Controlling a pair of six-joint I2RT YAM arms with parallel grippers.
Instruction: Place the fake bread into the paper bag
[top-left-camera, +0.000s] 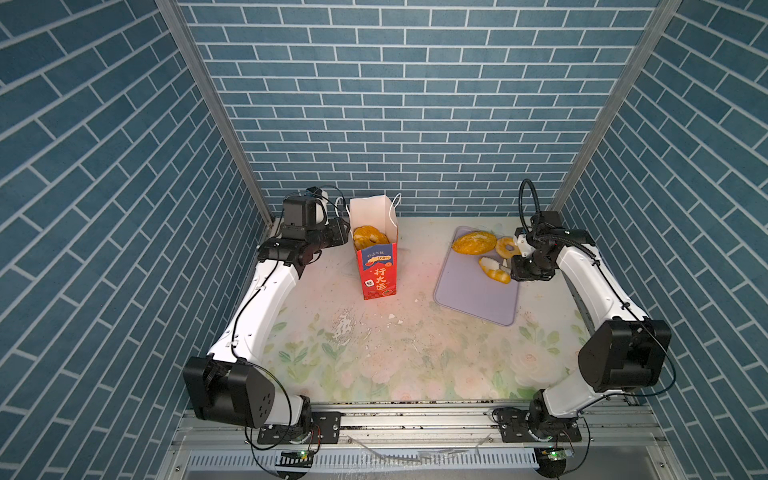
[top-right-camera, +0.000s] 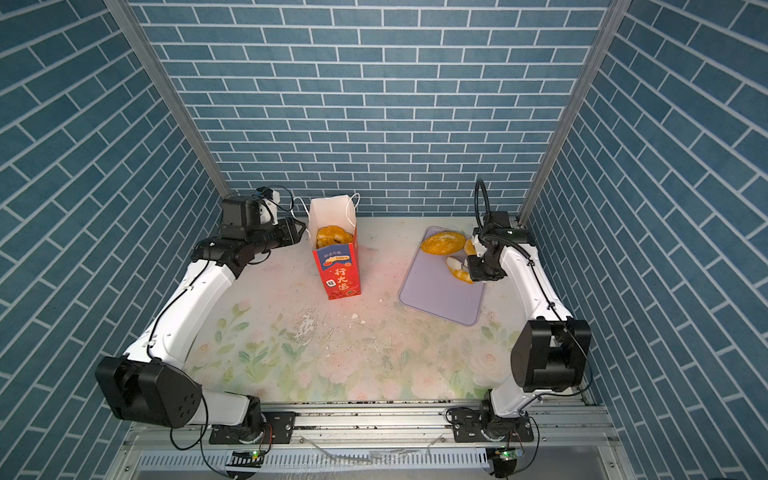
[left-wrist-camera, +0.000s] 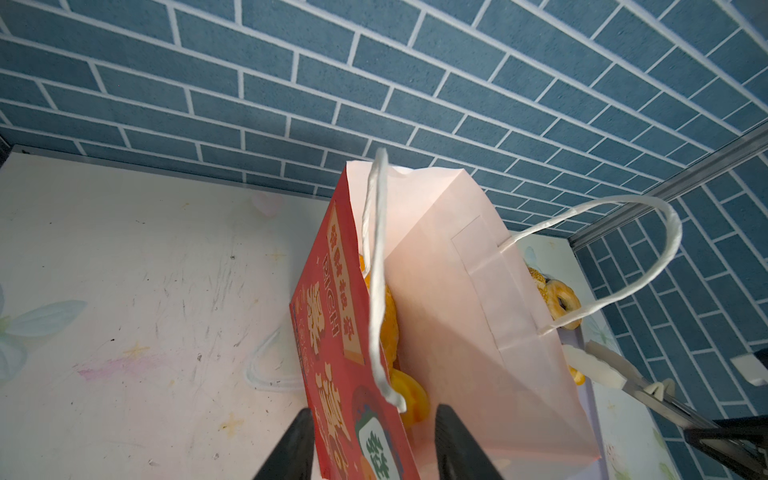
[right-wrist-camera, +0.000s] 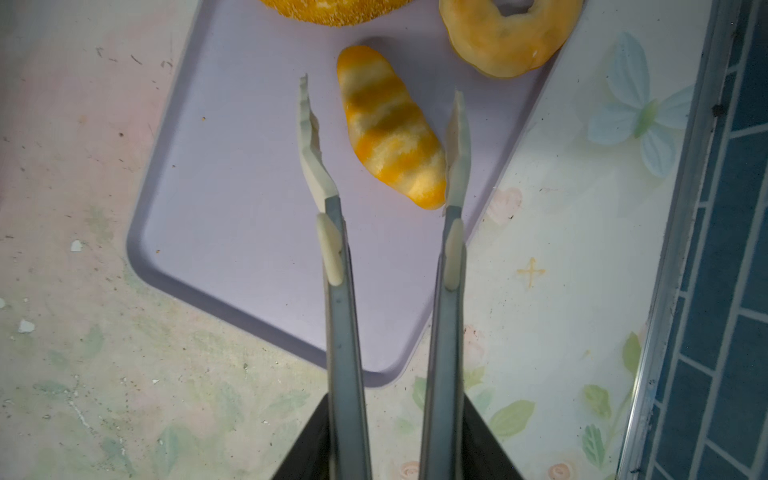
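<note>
My left gripper (left-wrist-camera: 376, 409) has its black jaws apart, one finger outside and one inside the left wall of the tall red paper gift bag with white lining and white cord handles (top-left-camera: 379, 274). I cannot tell whether either finger touches the paper. My right gripper (right-wrist-camera: 395, 399) is clamped on a pair of grey metal tongs with pale tips (right-wrist-camera: 345, 332). The tips are spread to either side of a striped yellow-and-orange toy croissant (right-wrist-camera: 390, 129). One tip touches its side and the other stands clear.

The croissant lies on a flat lilac plastic tray (right-wrist-camera: 232, 187) at the far right of the floral-printed table (top-left-camera: 374, 353). The same tray holds a glossy golden oval toy loaf (top-left-camera: 473, 242) at its far end. A pale yellow ring doughnut (right-wrist-camera: 507, 45) sits just right of the loaf, at the tray's right edge.

The bag stands upright at the far left-centre of the table, well apart from the tray. Golden-brown toy pastries (top-left-camera: 370, 237) are piled inside it, a ring-shaped one on top.
</note>
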